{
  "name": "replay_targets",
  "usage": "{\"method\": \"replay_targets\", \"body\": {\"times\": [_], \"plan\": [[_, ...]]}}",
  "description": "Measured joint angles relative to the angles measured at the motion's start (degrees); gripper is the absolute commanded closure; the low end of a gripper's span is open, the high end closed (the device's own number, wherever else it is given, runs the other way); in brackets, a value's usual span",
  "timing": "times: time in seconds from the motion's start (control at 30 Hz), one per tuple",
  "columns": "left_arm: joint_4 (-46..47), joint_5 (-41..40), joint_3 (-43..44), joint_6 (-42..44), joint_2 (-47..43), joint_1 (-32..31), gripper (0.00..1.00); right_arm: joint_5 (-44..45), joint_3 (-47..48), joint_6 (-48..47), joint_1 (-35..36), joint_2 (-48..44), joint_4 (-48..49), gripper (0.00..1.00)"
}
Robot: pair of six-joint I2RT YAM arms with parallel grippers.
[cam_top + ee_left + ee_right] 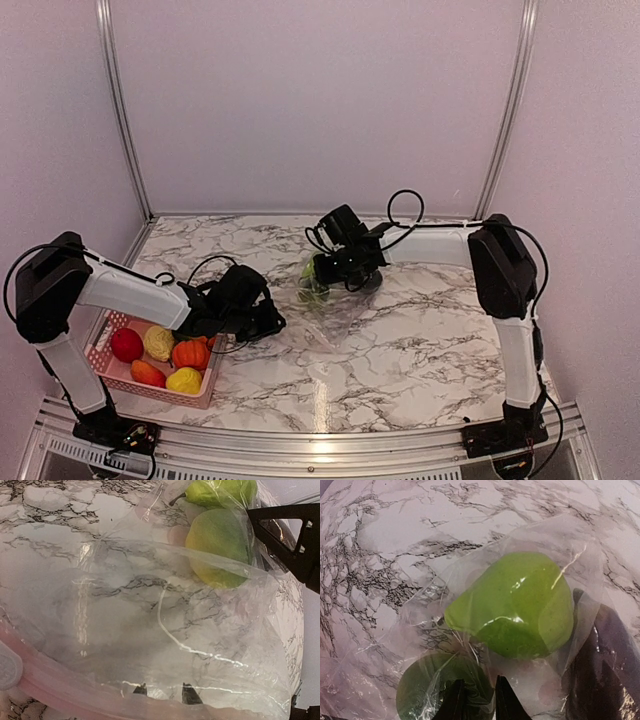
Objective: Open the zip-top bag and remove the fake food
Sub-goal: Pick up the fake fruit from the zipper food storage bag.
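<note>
The clear zip-top bag [335, 308] lies crumpled on the marble table between my two grippers. My left gripper [256, 312] is at its near-left end. In the left wrist view its fingertips [189, 694] show close together through the plastic, with the pink zip strip [60, 687] across them. My right gripper [338, 266] is part open over the bag's far end, a gap between its fingertips [506, 702]. Two green fake fruits [520, 605] [437, 687] sit inside the bag there, also seen from the left wrist [220, 547]. A dark purple glossy piece [605, 675] lies beside them.
A pink mesh basket [112, 372] at the near left holds a red apple [126, 344], a yellow lemon [158, 342], an orange pumpkin [190, 353] and other pieces. Metal frame posts and walls stand behind the table.
</note>
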Motion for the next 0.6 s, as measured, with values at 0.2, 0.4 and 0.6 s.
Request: {"method": "replay_targets", "body": {"times": [0.2,0.4,0.6], "plan": [[0.3,0.1,0.0,0.4,0.3,0.0,0.69,0.0,0.5,-0.1,0.0,0.8,0.4,0.72],[0.7,0.6,0.0,1.2,0.4,0.0,0.66,-0.2,-0.4,-0.6,0.0,0.7,1.7,0.67],[1.9,1.1,0.0,1.8,0.4,0.0,0.65,-0.3,-1.5,-0.6,0.0,0.5,3.2,0.76]]}}
